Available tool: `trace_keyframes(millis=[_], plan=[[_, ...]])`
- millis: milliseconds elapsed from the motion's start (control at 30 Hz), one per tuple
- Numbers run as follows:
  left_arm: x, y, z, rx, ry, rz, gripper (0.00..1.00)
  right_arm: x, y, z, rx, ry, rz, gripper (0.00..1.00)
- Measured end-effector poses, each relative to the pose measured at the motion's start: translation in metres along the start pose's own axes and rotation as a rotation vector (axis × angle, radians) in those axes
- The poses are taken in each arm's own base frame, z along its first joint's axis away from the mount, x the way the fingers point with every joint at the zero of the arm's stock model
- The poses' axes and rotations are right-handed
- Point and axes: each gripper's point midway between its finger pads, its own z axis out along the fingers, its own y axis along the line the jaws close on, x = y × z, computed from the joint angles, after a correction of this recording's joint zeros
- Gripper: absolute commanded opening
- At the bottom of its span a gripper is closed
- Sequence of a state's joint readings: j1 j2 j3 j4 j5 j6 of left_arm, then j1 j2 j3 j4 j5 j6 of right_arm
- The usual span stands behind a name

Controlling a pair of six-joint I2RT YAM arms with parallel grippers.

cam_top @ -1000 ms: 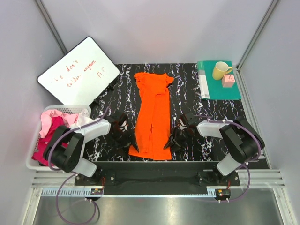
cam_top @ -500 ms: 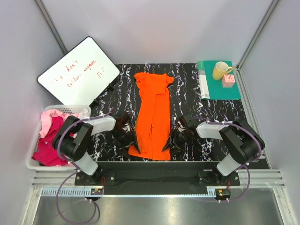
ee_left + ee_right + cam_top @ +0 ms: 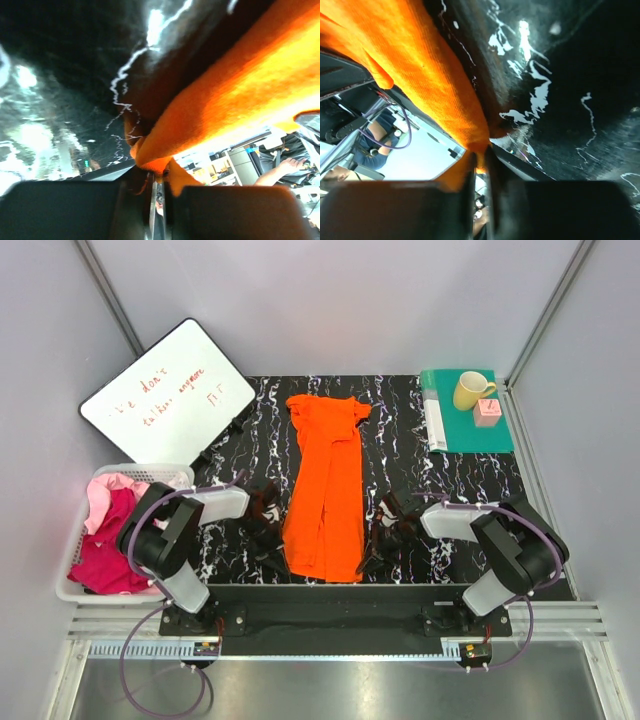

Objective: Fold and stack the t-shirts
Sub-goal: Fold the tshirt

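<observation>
Jaws of left gripper [image 3: 282,555] and right gripper [image 3: 365,562] nipping orange t-shirt [image 3: 326,480] hem, basket [image 3: 150,470] left, mug [image 3: 469,391] far right

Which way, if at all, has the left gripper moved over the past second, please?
Hardly at all: the left gripper has stayed near the near edge of the black marbled table, pinching the near-left corner of the bright orange cloth t-shirt.

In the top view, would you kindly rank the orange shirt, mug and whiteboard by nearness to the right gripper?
1. The orange shirt, its hem in the right gripper.
2. The mug, back right.
3. The whiteboard, back left.
</observation>
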State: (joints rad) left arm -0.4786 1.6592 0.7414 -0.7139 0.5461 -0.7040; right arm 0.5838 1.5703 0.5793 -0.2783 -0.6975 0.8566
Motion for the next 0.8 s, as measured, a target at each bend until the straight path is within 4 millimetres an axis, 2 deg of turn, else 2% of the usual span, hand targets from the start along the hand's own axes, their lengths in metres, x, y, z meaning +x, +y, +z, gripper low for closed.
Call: trace_keyframes(millis=[33,233,400,533,700,800], plan=[[0.000,-0.001,0.000,0.006,0.000,0.000,0.00,0.000,0.000,0.000,0.002,0.002,-0.006,0.00],[-0.004,-0.001,-0.004,-0.003,-0.042,0.024,0.00,-0.002,0.004,0.000,0.010,0.016,-0.012,0.00],[-0.020,0.004,-0.016,-0.057,-0.175,0.083,0.00,0.000,0.013,-0.004,0.007,0.043,-0.007,0.00],[-0.027,0.001,-0.037,-0.084,-0.264,0.130,0.00,-0.003,0.036,-0.017,-0.012,0.032,-0.046,0.00],[-0.030,-0.014,-0.072,-0.069,-0.374,0.191,0.00,-0.009,0.076,-0.042,-0.073,-0.019,-0.145,0.00],[-0.030,-0.020,-0.086,-0.066,-0.411,0.206,0.00,-0.012,0.093,-0.053,-0.097,-0.041,-0.189,0.00]])
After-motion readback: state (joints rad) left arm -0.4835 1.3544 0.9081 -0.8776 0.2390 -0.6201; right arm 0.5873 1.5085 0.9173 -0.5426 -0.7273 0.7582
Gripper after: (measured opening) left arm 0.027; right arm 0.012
